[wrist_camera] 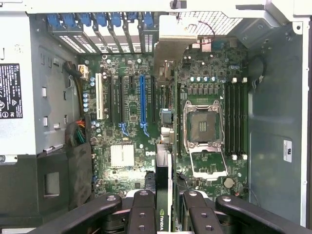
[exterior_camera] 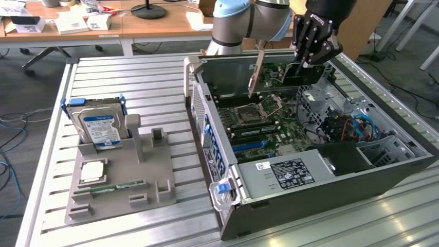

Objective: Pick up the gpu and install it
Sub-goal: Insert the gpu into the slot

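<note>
You've got the gpu (exterior_camera: 296,76) clamped in the end effector (exterior_camera: 307,62), fingers pinched narrow on the card's dark body, and it's up over the far end of the open case (exterior_camera: 329,190), near the arm's base. The card stands on edge, its silver bracket (exterior_camera: 256,74) slanting down toward the exterior view's left, over the motherboard (exterior_camera: 271,110). The lower edge is clear of the board. In the wrist view you're looking straight down the card: the gpu (wrist_camera: 163,170) shows as a thin edge running between the black fingers (wrist_camera: 142,209), with the bracket (wrist_camera: 173,39) at its far end toward the case's slotted rear wall. On one side of the card lies the blue slot (wrist_camera: 142,97) with the other expansion slots just beside it, on the other side the CPU socket (wrist_camera: 202,124), its latch frame open. The power supply (exterior_camera: 288,172) sits in the near end of the case, label up. Off to the exterior view's left, well apart from the case, the grey holder (exterior_camera: 120,190) rests on the slatted surface (exterior_camera: 137,82), the hard drive (exterior_camera: 98,126) upright in its back and a RAM stick (exterior_camera: 110,188) standing on edge near its front.
</note>
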Robot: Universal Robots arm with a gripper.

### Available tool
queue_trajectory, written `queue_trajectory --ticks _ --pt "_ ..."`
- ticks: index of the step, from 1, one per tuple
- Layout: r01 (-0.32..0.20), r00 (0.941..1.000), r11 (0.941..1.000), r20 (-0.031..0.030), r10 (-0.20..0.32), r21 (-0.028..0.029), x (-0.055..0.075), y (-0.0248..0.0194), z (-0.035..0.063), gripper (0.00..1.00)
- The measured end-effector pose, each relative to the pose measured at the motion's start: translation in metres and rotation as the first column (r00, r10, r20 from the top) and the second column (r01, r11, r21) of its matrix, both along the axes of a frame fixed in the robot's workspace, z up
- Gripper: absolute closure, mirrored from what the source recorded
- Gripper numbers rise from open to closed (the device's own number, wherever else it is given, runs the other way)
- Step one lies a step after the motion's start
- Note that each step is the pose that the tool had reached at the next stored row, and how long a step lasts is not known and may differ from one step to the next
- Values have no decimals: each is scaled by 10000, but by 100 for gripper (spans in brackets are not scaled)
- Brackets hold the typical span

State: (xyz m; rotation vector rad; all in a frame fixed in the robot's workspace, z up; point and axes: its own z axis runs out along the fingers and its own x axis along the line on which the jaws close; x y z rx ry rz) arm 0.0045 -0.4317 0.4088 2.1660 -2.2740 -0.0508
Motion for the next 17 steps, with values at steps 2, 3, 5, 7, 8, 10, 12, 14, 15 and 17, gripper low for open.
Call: queue_trajectory --ticks 2,3,5,7,8,10,12,14,15,17 --pt "0 10000 10000 0 0 0 0 -1 0 73" --pt "1 10000 10000 0 -1 -1 0 -1 0 73" --pt "1 10000 10000 0 -1 0 -1 -1 0 73" --pt "1 10000 10000 0 -1 1 -4 -1 0 73" --pt "1 10000 10000 1 -1 2 -7 -4 -1 73" --pt "1 10000 10000 0 -1 0 -11 -9 -1 73" --pt "1 10000 10000 0 -1 1 -15 -14 -3 73" --pt "1 10000 10000 0 -1 0 -19 -18 -9 73" --pt "-1 10000 10000 0 1 1 -19 -21 -14 73" --pt "0 10000 10000 0 0 7 -21 -25 -31 73"
